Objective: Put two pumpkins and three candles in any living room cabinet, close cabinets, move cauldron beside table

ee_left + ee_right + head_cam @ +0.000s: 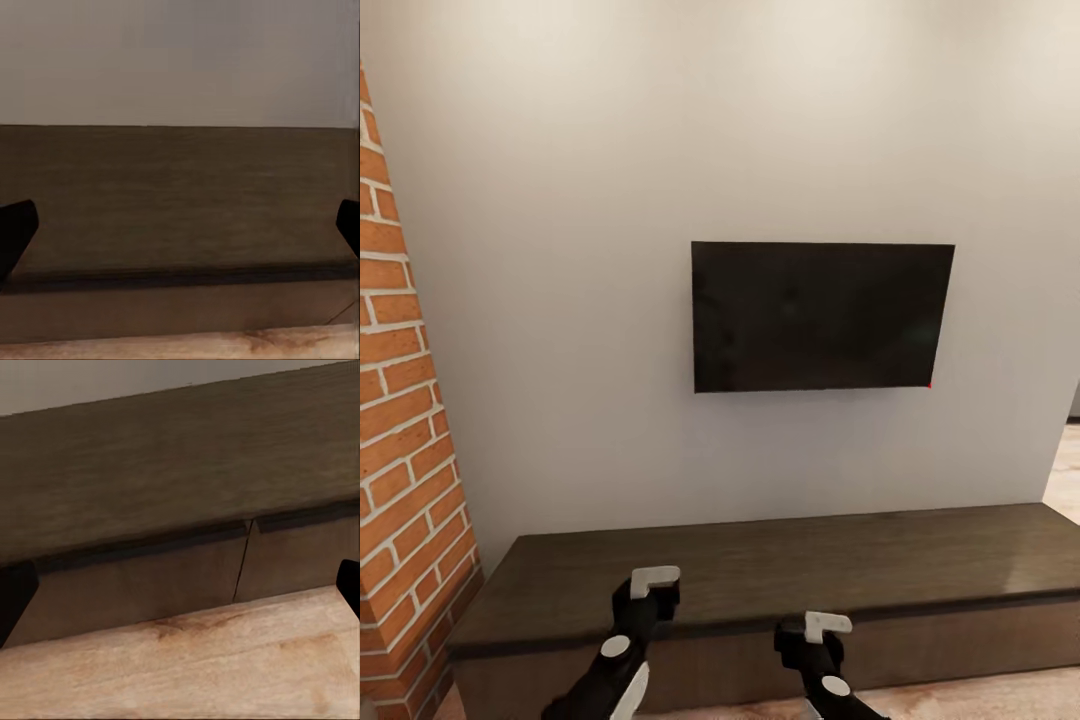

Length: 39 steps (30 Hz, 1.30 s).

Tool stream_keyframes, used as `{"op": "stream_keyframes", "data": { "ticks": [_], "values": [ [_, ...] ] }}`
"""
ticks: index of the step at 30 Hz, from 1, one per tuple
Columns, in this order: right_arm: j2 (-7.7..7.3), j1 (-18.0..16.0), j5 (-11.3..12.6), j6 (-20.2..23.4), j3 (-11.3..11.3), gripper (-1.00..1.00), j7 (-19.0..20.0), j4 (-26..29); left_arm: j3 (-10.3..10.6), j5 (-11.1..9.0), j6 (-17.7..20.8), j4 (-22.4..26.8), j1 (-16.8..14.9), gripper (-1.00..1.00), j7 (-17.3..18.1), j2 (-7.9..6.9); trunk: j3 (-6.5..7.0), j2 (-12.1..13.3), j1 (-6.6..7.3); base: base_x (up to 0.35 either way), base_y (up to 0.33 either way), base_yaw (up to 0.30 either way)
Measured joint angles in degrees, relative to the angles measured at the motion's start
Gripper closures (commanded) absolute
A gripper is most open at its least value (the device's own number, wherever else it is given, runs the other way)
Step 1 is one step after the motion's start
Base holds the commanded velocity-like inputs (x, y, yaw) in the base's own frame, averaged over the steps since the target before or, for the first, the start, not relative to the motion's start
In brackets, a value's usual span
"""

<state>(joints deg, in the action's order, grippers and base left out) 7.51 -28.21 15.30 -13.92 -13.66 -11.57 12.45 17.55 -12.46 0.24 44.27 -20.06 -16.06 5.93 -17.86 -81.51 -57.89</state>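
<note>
The long, low, dark brown cabinet (780,565) stands against the pale wall, and its top is bare. My left gripper (651,598) and right gripper (815,640) hover in front of its near edge, both open with nothing between the fingers. In the left wrist view the cabinet top (180,195) lies ahead between the widely spread dark fingertips (15,234). The right wrist view shows two flat drawer fronts (142,585) meeting at a thin seam, both shut. The pumpkins, candles, cauldron and coffee table are out of view.
A black TV (820,315) hangs on the wall above the cabinet. A red brick wall (400,450) juts out at the left, close to the cabinet's end. Light wood-plank floor (195,667) runs along the cabinet's base.
</note>
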Motion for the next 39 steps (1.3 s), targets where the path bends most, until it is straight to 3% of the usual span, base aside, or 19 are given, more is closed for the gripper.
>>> {"op": "stream_keyframes", "data": {
  "ticks": [3,6,8,12,16,21,27,39],
  "values": [
    [-1.44,-0.02,5.88,1.81,8.53,-1.0,18.53,-0.58,0.15,-0.03,2.16,7.17,3.4,-1.0,-0.04,-0.16,-0.01,0.0,0.0,-0.003,0.0,0.0],
    [-2.92,-0.03,9.02,4.81,13.18,-1.0,28.41,-0.87,0.12,0.05,4.31,15.01,8.68,-1.0,-0.03,-0.35,-0.01,0.0,0.0,0.0,0.0,0.0],
    [-3.24,-0.02,9.93,6.18,15.6,-1.0,31.01,-0.95,0.13,0.04,4.86,18.47,11.64,-1.0,-0.01,-0.55,-0.01,0.0,0.0,0.0,0.0,0.0],
    [-3.44,-0.03,10.7,7.34,19.16,-1.0,33.12,-1.87,0.15,0.11,5.29,21.95,14.32,-1.0,0.01,-0.74,0.0,0.0,0.0,0.0,0.0,0.0],
    [-3.58,0.01,11.41,8.03,21.2,-1.0,33.94,-3.41,0.15,0.12,5.39,24.33,15.7,-1.0,0.01,-0.78,0.0,0.0,0.0,0.0,0.0,0.0],
    [-3.8,0.03,13.48,10.34,25.02,-1.0,39.05,-4.24,0.09,0.12,5.04,28.33,19.22,-1.0,-0.07,-0.8,0.0,0.0,0.0,0.0,0.0,0.0],
    [-5.32,0.11,14.03,10.71,26.03,-1.0,41.74,-4.58,0.12,0.1,4.47,28.96,20.26,-1.0,-0.14,-1.28,-0.02,0.0,0.0,0.0,0.0,0.0],
    [-5.6,0.29,14.04,10.54,26.09,-1.0,42.71,-4.64,0.12,-0.1,4.26,28.92,20.42,-1.0,-0.14,-1.85,-2.17,-4.81,-2.63,0.0,0.0,0.0]
  ]
}}
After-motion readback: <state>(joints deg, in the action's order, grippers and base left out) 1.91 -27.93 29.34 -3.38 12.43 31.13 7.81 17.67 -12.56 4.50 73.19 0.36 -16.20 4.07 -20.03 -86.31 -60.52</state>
